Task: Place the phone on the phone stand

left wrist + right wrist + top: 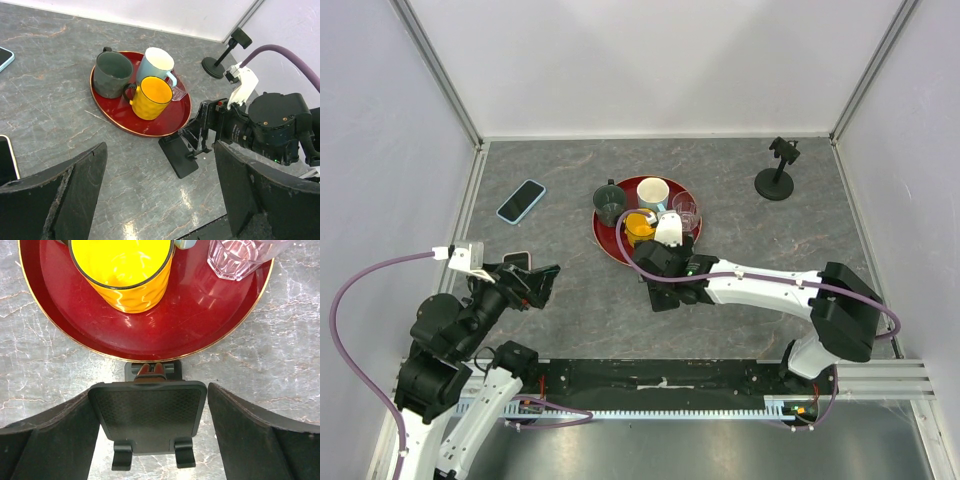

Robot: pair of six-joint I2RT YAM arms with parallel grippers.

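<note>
Top external: R gripper [152, 391] was closing, fingers astride the black phone stand [149, 420] at 6 o'clock of red tray [603, 236]; L gripper [538, 283] released, empty; blue phone [521, 201] flat at tray's 9 o'clock, well apart.

Overhead view looks down; both wrist views closely share the red tray [200, 315]

Red tray [165, 125] holding dark grey mug [112, 75], pale blue mug [156, 62], yellow mug [152, 96], clear glass [235, 257]
</note>
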